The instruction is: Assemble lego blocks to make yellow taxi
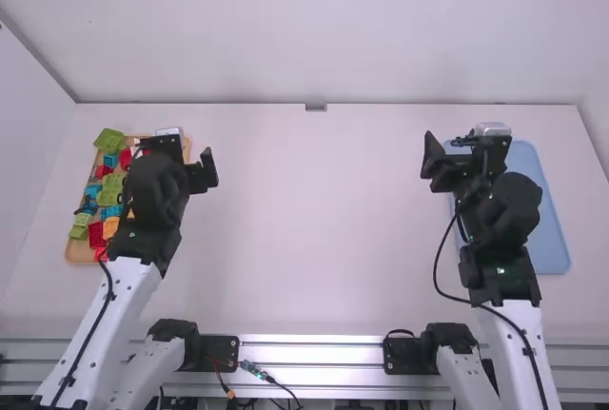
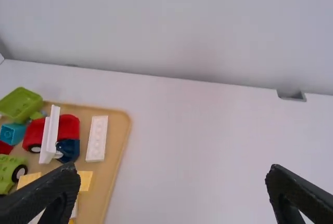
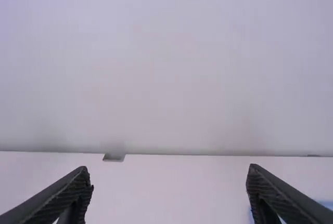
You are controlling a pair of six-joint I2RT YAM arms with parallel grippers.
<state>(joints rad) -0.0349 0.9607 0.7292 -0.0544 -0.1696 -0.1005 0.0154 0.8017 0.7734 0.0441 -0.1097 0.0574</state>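
Note:
My left gripper (image 1: 193, 152) hangs over the right side of the wooden tray at the left, open with nothing between its fingers. In the left wrist view the same left gripper (image 2: 169, 180) stands wide open, one finger in front of a yellow block (image 2: 85, 181). Beyond lie a white plate (image 2: 97, 138) and a red toy car (image 2: 68, 126) with an upright white piece (image 2: 50, 134). An orange-yellow block (image 1: 110, 227) lies lower in the tray. My right gripper (image 1: 460, 146), open and holding nothing, is above the blue tray; in the right wrist view the right gripper (image 3: 169, 174) spreads wide.
The wooden tray (image 1: 73, 251) also holds several green, blue and red pieces, among them a green box-like piece (image 2: 21, 104). A blue tray (image 1: 549, 239) lies at the right, partly under the right arm. The white table (image 1: 314, 229) stretches between the trays to a back wall.

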